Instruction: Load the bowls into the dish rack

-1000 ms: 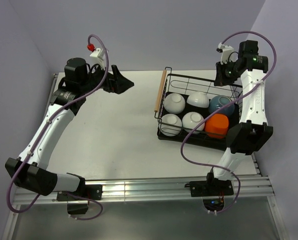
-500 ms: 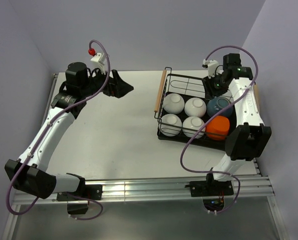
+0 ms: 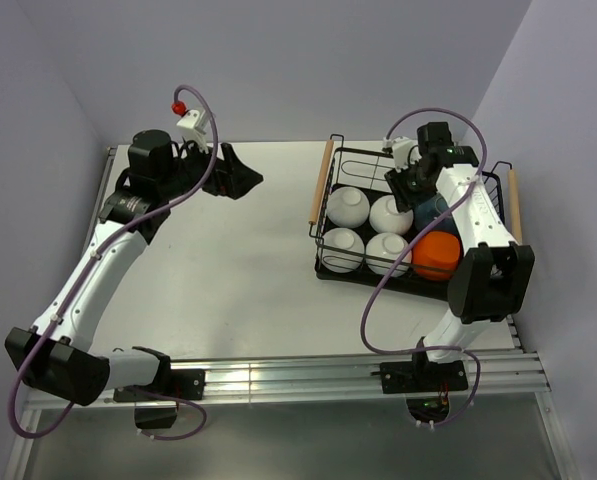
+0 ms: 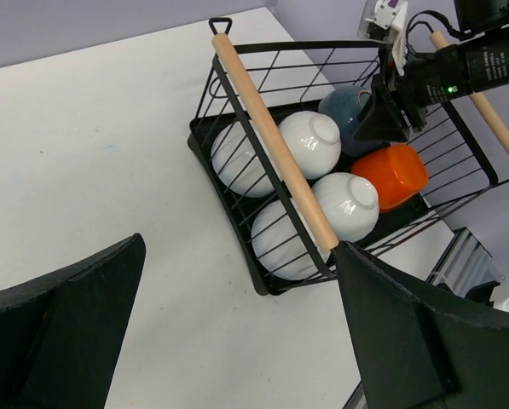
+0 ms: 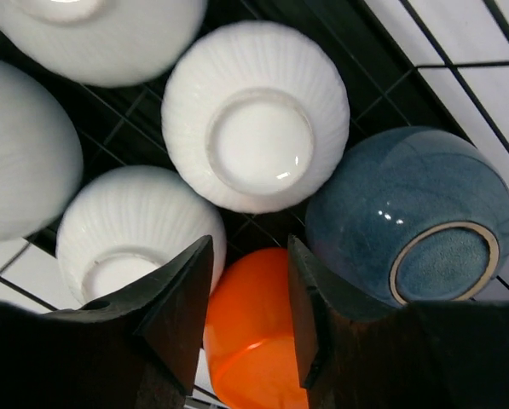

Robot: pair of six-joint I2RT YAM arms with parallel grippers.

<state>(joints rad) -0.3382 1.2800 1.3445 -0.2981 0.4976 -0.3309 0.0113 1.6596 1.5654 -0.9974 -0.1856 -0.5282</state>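
On my feed the dish rack (image 4: 305, 44) is thin black wire, coated and satin rather than bare metal, over a black tray base. Its bar handle (image 4: 275, 141) is pale wood, smooth and matt. Inside the rack, the white bowls (image 5: 256, 128) are glossy glazed ware with fine ribbing on their outsides. The blue bowl (image 5: 412, 217) has a mottled, shiny glaze and a bare tan foot ring. The orange bowl (image 5: 254, 341) is smooth, even and shiny; I cannot tell whether it is plastic or ceramic. Above the rack, the right gripper (image 5: 248, 256) has matt black jaws, plastic by the look. Left of the rack, the table (image 3: 228, 250) is matt white.
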